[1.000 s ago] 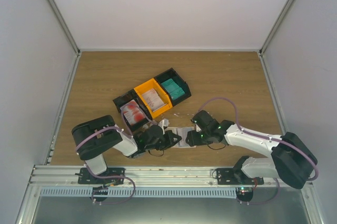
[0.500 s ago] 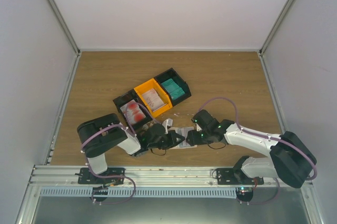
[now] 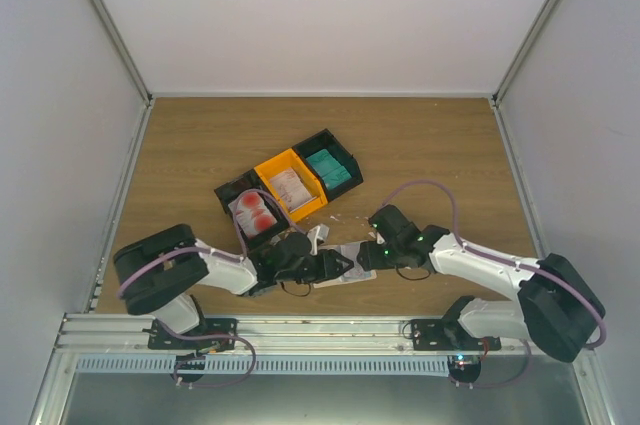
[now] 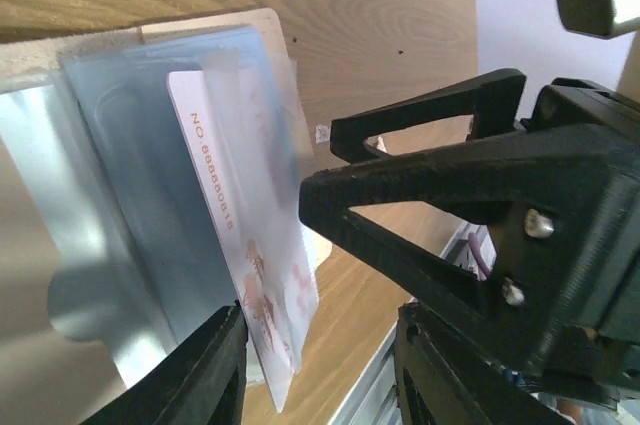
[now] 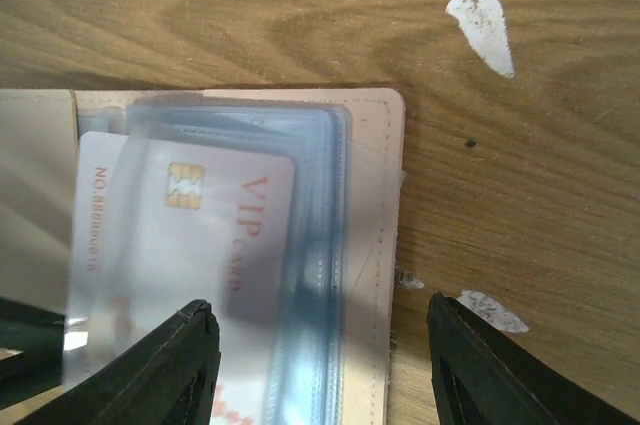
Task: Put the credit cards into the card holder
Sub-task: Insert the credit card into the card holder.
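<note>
A white card (image 5: 190,235) with a gold chip, red "VIP" lettering and red blotches sits partway inside a clear blue-grey pocket of the open holder (image 5: 375,245). One end of the card sticks out of the pocket. The beige holder lies flat near the table's near edge, about midway across, between the two grippers.

The left gripper (image 4: 320,345) is at the card's exposed end. Its jaws stand apart and grasp nothing, and the card's edge sits between them, close to one finger. The right gripper (image 5: 318,325) hovers over the holder with its jaws spread wide. The holder lies between them, and one finger stands clear of its beige edge, so nothing is clamped.

The card looks only half seated. A finger catching its free end as the arm pulls away could drag it back out. Nothing visibly pins the holder, so a push could slide it or fold it shut.

Just beyond, joined black and orange trays (image 3: 290,185) hold more cards: red-blotched (image 3: 252,213), pale pink (image 3: 290,188) and teal (image 3: 328,167). The wooden table (image 3: 200,145) carries small white flecks (image 5: 480,20). Plain white walls (image 3: 320,15) enclose it, and a metal rail (image 3: 320,330) runs along the near edge.
</note>
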Controlling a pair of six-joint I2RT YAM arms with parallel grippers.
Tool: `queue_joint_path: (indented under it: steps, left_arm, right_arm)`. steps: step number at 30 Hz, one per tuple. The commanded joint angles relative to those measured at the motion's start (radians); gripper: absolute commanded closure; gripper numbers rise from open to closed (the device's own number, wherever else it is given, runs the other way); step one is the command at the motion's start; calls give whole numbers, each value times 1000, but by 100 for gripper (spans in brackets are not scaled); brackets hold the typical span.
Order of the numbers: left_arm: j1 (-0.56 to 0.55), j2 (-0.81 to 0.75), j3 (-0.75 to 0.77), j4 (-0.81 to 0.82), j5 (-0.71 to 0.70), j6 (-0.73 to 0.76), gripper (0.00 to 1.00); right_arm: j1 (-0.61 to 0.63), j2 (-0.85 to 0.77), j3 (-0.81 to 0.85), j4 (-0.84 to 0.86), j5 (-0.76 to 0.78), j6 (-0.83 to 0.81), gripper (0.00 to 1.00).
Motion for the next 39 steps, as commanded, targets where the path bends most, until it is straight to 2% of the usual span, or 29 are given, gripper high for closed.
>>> queue_joint_path:
  steps: [1, 6, 14, 16, 21, 26, 34, 39]
  left_arm:
    - [-17, -91, 29, -203, -84, 44, 56]
    - [-19, -98, 75, -358, -137, 44, 57]
    - [-19, -104, 94, -402, -162, 61, 58]
    - [-19, -92, 96, -387, -152, 67, 63]
    - [-19, -44, 140, -376, -140, 102, 82]
    - [-17, 3, 181, -387, -126, 129, 92]
    - [-17, 44, 198, -418, -119, 124, 96]
    - [-18, 24, 178, -361, -92, 140, 96]
  right_arm:
    - [-13, -20, 21, -13, 30, 3, 42]
    - [-15, -23, 25, -14, 33, -4, 42]
    - [-17, -32, 33, -20, 37, -7, 42]
    - [-17, -37, 36, -23, 39, -7, 42]
    - [-17, -58, 46, -33, 43, -9, 43]
    - [-17, -67, 40, -22, 25, -18, 43]
    - [-17, -68, 24, 7, -9, -23, 43]
    - [-18, -53, 18, 21, -31, -27, 43]
